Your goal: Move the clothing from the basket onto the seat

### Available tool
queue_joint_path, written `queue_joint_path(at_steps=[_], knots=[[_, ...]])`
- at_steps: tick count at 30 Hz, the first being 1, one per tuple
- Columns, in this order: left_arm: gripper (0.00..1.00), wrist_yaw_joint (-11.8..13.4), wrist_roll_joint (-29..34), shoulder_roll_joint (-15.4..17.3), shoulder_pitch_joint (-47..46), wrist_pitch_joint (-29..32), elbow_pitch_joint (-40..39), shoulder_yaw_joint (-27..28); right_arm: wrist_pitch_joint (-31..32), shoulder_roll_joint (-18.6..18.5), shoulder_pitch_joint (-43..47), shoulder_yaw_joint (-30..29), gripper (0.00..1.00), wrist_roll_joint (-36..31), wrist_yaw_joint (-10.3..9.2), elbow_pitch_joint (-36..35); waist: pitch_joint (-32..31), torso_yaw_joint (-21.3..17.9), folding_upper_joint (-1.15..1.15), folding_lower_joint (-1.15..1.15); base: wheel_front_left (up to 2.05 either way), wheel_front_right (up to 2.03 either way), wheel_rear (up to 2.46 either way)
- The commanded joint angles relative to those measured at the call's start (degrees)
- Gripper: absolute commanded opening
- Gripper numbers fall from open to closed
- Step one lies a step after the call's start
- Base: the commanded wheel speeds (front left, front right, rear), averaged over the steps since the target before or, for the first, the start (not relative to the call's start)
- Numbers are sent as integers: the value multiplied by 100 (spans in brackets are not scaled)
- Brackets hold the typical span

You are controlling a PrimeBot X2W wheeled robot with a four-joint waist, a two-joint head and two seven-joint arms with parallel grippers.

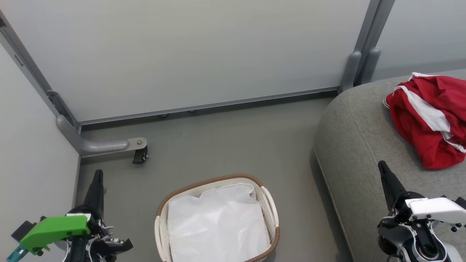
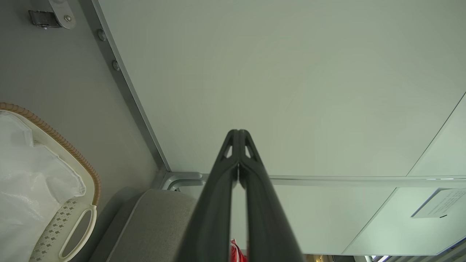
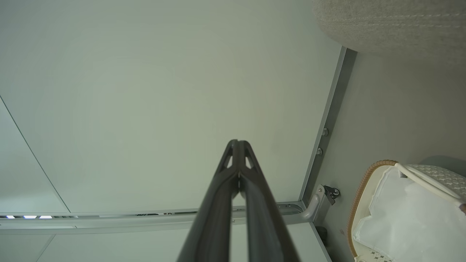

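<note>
Lying on the seat (image 1: pixel 356 145), clothing (image 1: pixel 426 120) runs lengthwise toward the wall (image 1: pixel 182 54) (left pincer (image 1: pixel 98 175), right pincer (image 1: pixel 382 166) closed).

Left end effector (image 1: pixel 98 174): dark fingers (image 1: pixel 95 196), green wrist cover (image 1: pixel 54 231); right end effector (image 1: pixel 381 166): white cover (image 1: pixel 435 209), black screws

Even soft light, sharp frames, wrist-view edges perhaps slightly warped

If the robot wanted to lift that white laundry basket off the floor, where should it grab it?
Probably the side handle of the laundry basket nearest the grey couch: it arches out from the side wall, leaving a gap for one finger. Coming from above on the couch side suits the right gripper, which is closest. The white liner is loose fabric, a poor hold.
</note>
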Motion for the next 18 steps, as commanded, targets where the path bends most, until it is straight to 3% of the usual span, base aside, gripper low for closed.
queue_joint_path(at_steps=[1, 18], knots=[[0, -30, -18, 38, -67, 23, -3, 15, 8, -36, 61, -15, 0, 19, 0, -15, 0, 0, 0, 0, 0, 0, 0], [0, -30, -17, 38, -66, 22, -4, 15, 8, -36, 61, -13, 0, 20, 0, -14, 0, 0, 0, 0, 0, 0, 0]])
